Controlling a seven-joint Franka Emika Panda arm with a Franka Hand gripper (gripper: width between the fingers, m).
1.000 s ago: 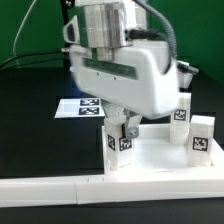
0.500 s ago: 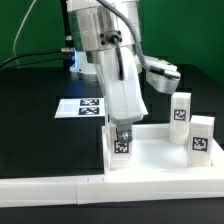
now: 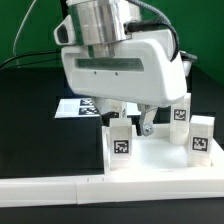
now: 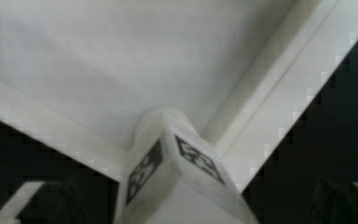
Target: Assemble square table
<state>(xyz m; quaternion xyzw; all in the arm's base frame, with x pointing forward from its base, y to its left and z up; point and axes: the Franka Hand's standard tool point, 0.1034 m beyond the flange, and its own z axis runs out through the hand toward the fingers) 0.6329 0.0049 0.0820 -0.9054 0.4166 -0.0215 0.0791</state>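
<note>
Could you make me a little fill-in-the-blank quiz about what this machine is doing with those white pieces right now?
1. The gripper hangs just above the near ____ standing on the tabletop.
2. In the exterior view, ____ legs stand upright on the tabletop.
3. Each leg carries a black-and-white square ____.
4. The marker board lies on the ____ table.

Missing words: leg; four; tag; black

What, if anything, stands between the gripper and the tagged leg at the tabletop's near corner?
Nothing visible. The gripper hangs just above the leg, which stands upright at the corner of the tabletop; the wrist view shows only the leg and the tabletop's rim.
</note>
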